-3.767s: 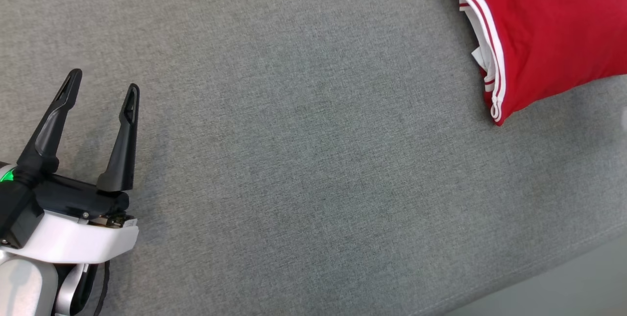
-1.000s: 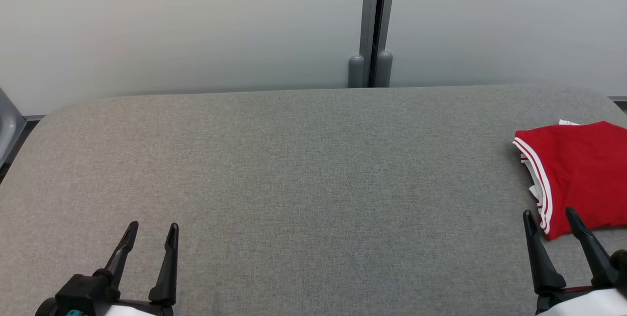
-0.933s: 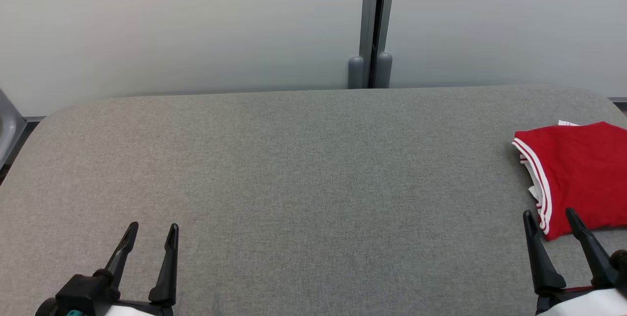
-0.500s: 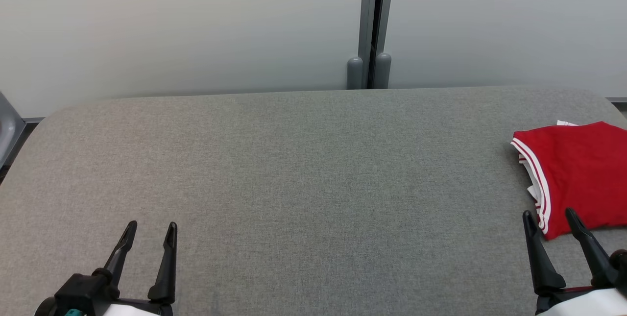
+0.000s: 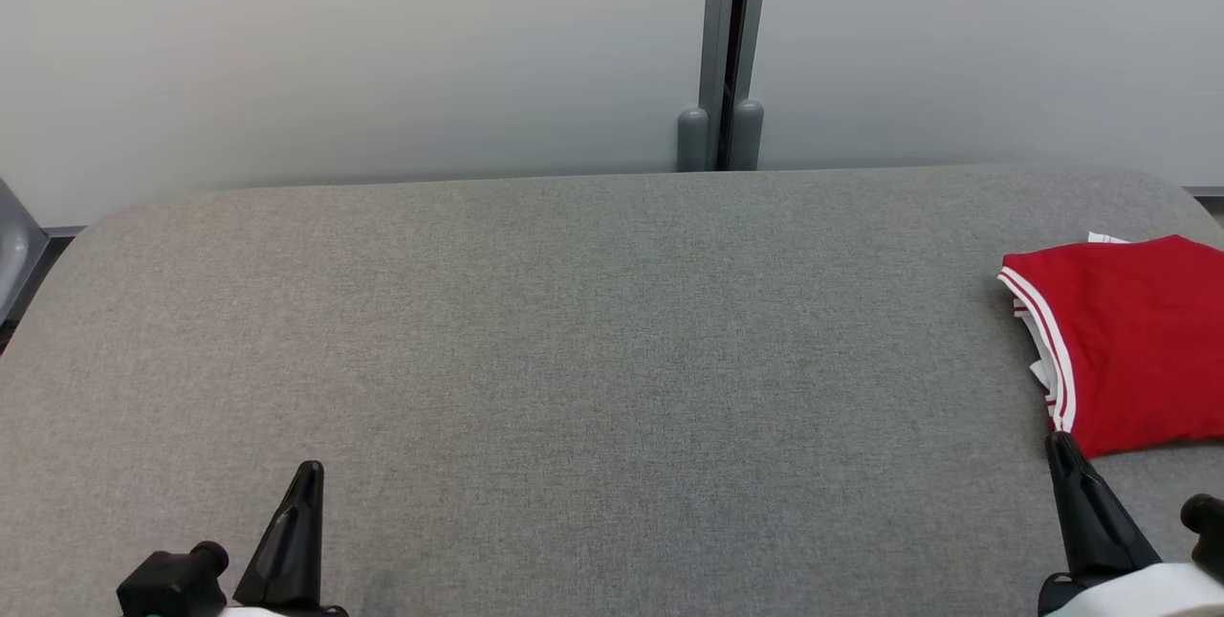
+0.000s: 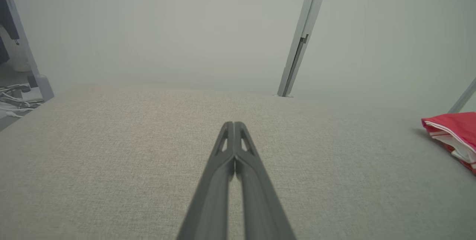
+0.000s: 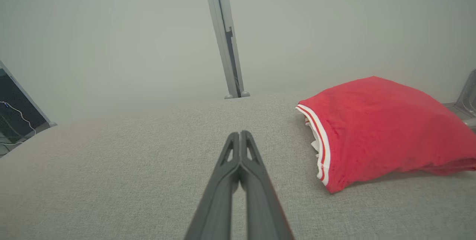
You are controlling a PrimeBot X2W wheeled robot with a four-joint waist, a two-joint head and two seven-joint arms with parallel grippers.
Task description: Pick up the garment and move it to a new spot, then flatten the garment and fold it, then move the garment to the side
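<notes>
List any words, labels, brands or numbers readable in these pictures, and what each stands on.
No text can be read.
Garment: only white stripes, no lettering.
White flap at its open edge, perhaps a label: too small to read.
Table and wall: no marks or signs.

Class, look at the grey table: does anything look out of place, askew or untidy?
Little stands out. The folded red garment lies flat near the right end of the table, partly cut off by the head view's edge. The one untidy spot is some white fabric poking out past the striped hem on the garment's left side.
</notes>
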